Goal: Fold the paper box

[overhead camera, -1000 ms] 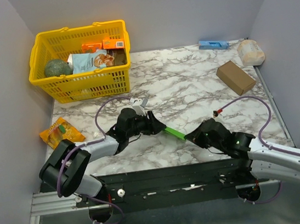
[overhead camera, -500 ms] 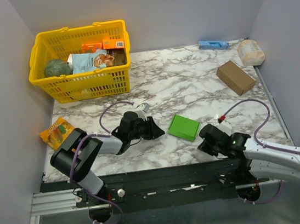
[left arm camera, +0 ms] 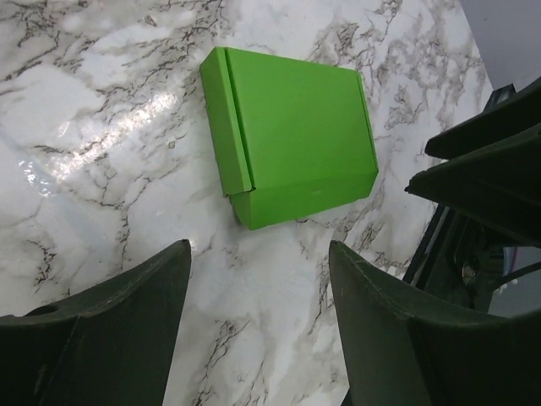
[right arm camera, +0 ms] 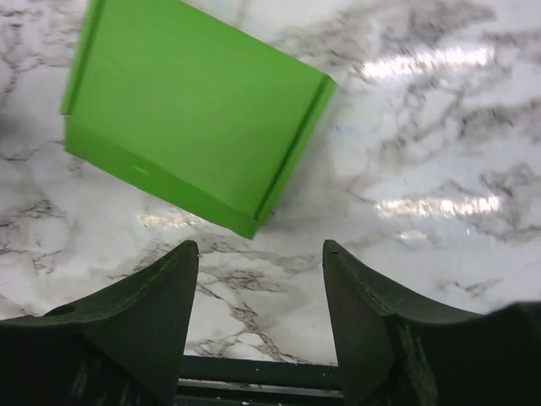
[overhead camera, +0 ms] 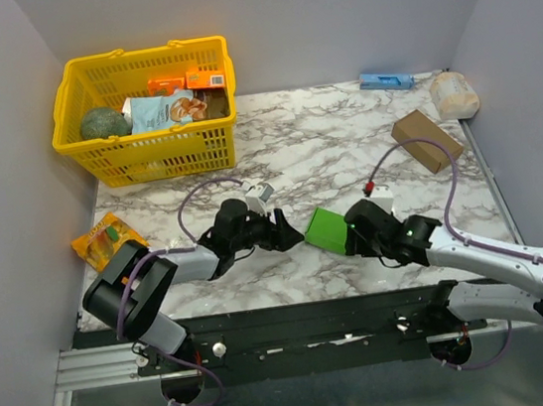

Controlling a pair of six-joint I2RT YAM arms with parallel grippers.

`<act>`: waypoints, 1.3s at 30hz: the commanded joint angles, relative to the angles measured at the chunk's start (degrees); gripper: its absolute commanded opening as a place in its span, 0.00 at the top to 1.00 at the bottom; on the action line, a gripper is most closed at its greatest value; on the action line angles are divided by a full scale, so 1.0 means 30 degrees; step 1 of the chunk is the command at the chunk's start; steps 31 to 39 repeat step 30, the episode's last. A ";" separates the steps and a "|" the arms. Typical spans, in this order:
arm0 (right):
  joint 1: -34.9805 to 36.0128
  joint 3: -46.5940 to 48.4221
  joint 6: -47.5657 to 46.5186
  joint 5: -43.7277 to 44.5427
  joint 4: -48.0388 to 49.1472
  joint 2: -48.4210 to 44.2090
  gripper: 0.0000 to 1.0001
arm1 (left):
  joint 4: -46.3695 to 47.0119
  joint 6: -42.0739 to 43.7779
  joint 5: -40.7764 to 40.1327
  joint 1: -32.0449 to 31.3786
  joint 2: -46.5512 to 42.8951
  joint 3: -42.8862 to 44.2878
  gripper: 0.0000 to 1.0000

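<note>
The paper box (overhead camera: 326, 231) lies flat on the marble table (overhead camera: 344, 143), near its 6 o'clock edge, and looks closed up. The left gripper (overhead camera: 288, 233) sits close at the box's 9 o'clock and the right gripper (overhead camera: 356, 235) at its 3 o'clock. Both wrist views show the jaws spread wide and empty. The folding seems nearly done. The next move probably calls for pressing the last crease home from both sides without sliding the light card.

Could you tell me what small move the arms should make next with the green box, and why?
Probably back both grippers away: the paper box already looks closed and lies flat on the table, and the left gripper and right gripper are open, clear of it.
</note>
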 commanded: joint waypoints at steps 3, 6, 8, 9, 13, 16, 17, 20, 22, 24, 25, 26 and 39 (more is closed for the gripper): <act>-0.0137 0.2410 -0.4826 -0.0921 0.1172 0.1547 0.23 | -0.5102 0.2462 -0.3288 0.0432 -0.3447 0.0966 0.11; -0.2791 0.1946 -0.5614 -0.4310 0.3511 0.1605 0.21 | -0.6047 0.2143 -0.4083 0.2240 -0.4942 0.1145 0.06; -0.3853 0.1767 -0.6141 -0.5403 0.5038 0.1518 0.21 | -0.6778 0.1995 -0.3937 0.3388 -0.5880 0.1261 0.05; -0.5018 0.1708 -0.6492 -0.5695 0.5565 0.1402 0.21 | -0.7217 0.1966 -0.4198 0.3887 -0.6173 0.1581 0.04; -0.8978 0.1911 -0.7694 -0.9668 0.8083 0.1196 0.19 | -0.8828 0.0765 -0.4436 0.6579 -0.7898 0.1906 0.01; -1.0299 0.2059 -0.9065 -0.9364 0.8761 0.0290 0.18 | -1.0900 0.1144 -0.5806 0.6969 -0.9595 0.2607 0.01; -1.0448 0.2146 -0.9422 -0.9041 0.8763 -0.0119 0.17 | -1.1493 0.1261 -0.6218 0.6969 -0.9981 0.2871 0.01; -1.1093 0.2002 -1.0478 -0.8335 0.8939 -0.1701 0.13 | -1.4479 0.1438 -0.8151 0.6998 -1.1067 0.4305 0.01; -1.1531 0.1650 -1.1062 -0.8131 0.9056 -0.2815 0.12 | -1.6525 0.1962 -0.9351 0.6998 -1.1273 0.5623 0.01; -1.1767 0.1213 -1.1357 -0.7867 0.9202 -0.3489 0.11 | -1.7471 0.2346 -0.9823 0.6998 -1.1274 0.6501 0.01; -1.1826 0.1036 -1.1620 -0.7837 0.9348 -0.4014 0.09 | -1.8055 0.2433 -0.9941 0.6998 -1.1274 0.6680 0.01; -1.1885 0.0889 -1.1738 -0.7314 0.9407 -0.4281 0.09 | -1.8235 0.2608 -1.0030 0.6998 -1.1245 0.6827 0.01; -1.1856 0.0419 -1.2062 -0.6988 0.9555 -0.5190 0.09 | -1.8530 0.2931 -0.9622 0.6998 -1.1127 0.7208 0.01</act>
